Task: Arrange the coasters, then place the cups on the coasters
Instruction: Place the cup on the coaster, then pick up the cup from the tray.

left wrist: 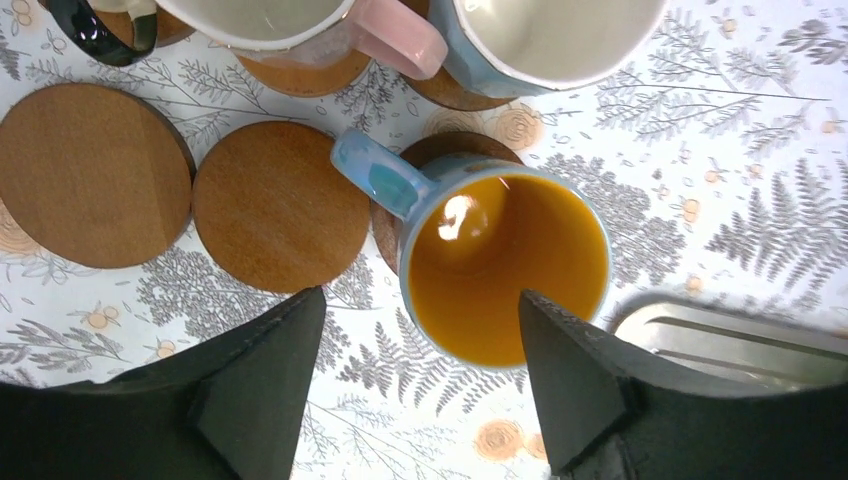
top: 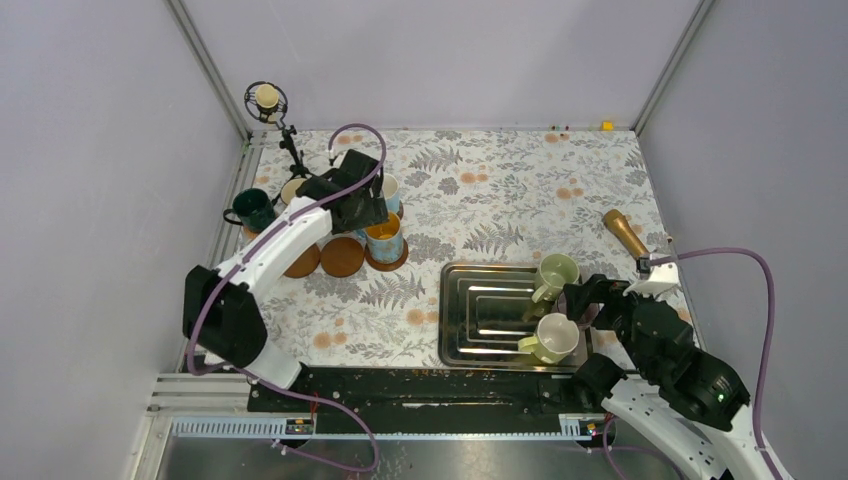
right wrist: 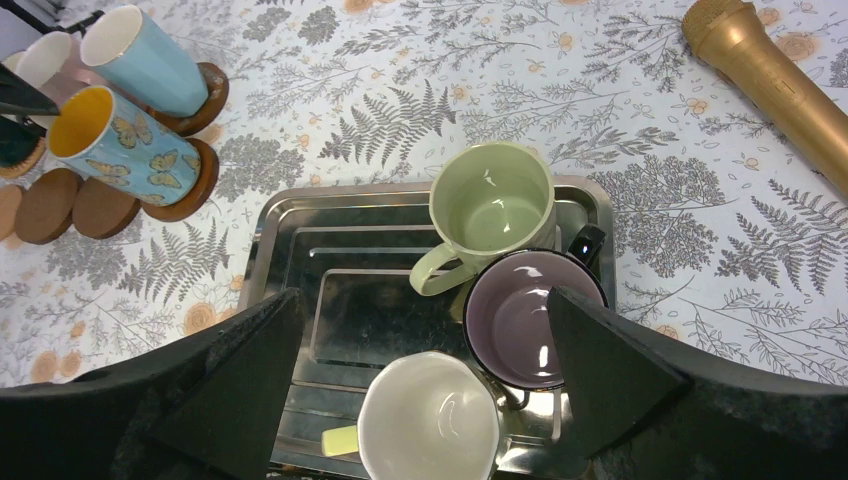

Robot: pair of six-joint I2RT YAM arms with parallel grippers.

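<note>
A blue butterfly cup (left wrist: 505, 265) with an orange inside stands on a coaster (left wrist: 440, 150). My left gripper (left wrist: 420, 302) hovers just above its near rim, open and gripping nothing. Two bare coasters (left wrist: 280, 205) (left wrist: 90, 170) lie to its left. Behind it, a pink cup (left wrist: 300, 20) and a light blue cup (left wrist: 550, 35) sit on coasters, and a dark green cup (top: 252, 208) stands further left. My right gripper (right wrist: 425, 310) hangs open over the tray (right wrist: 280, 230), above a pale green cup (right wrist: 492, 205), a mauve cup (right wrist: 520, 320) and a white cup (right wrist: 430, 420).
The steel tray (top: 450, 300) lies at the near middle-right of the floral table. A gold microphone (top: 625, 232) lies to the tray's far right. A small stand with a round mount (top: 267, 100) rises at the back left corner, beside the cups.
</note>
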